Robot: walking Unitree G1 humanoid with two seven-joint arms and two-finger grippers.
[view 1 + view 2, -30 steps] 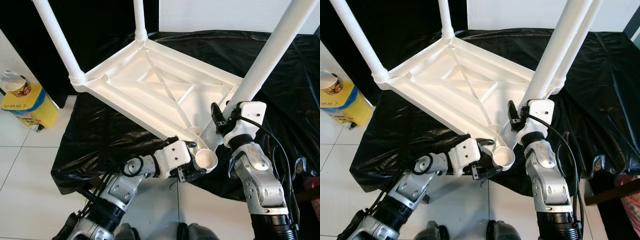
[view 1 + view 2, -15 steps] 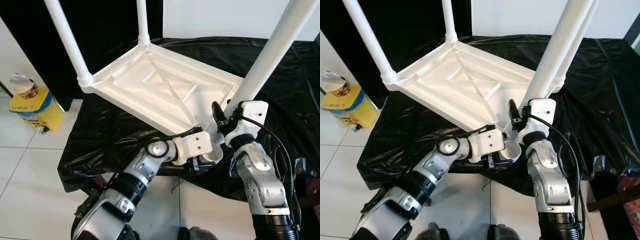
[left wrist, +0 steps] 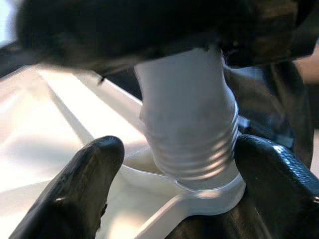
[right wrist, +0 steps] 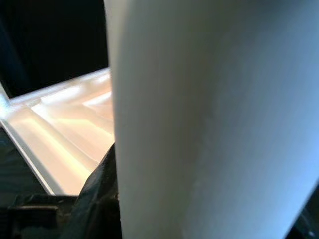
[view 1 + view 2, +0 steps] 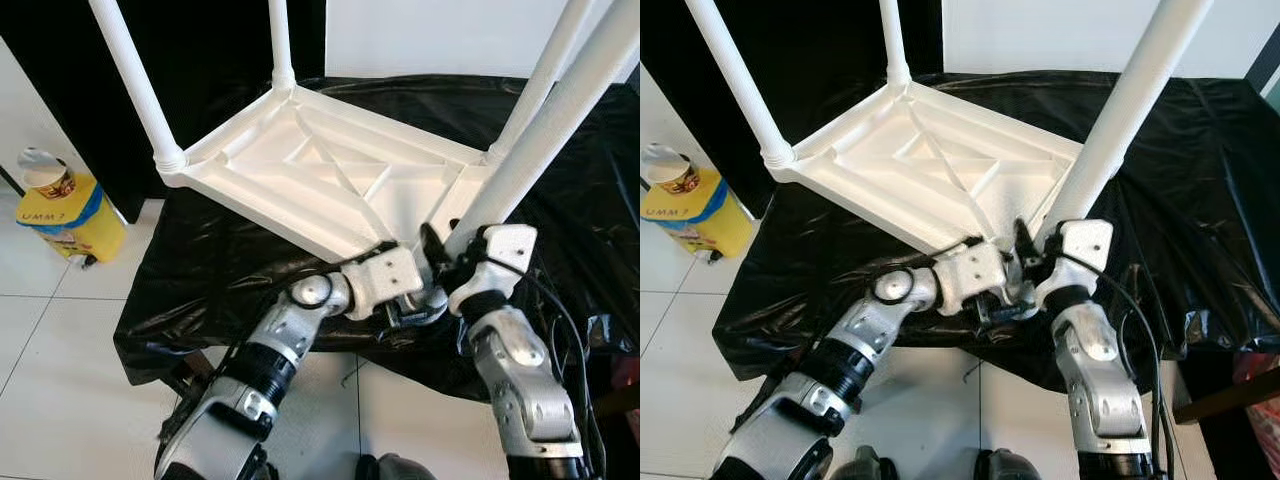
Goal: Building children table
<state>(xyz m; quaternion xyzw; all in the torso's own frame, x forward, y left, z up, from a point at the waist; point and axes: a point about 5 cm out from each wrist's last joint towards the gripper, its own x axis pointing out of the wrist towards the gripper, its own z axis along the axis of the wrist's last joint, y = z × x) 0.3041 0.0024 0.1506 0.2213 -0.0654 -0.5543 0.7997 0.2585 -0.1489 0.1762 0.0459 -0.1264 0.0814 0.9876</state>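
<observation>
The white table top lies upside down on a black sheet, three legs already standing in its corners. The right gripper is clamped on the fourth leg, its threaded end at the near corner socket. The left gripper is open around that socket, fingers apart either side.

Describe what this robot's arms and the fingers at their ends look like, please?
Both arms are silver metal in rounded, jointed segments with black ribbed collars between them. Each wrist carries a boxy white housing. The left gripper and right gripper each end in two long black fingers with rounded, glossy tips. Thin black cables loop along the outside of both forearms.
</observation>
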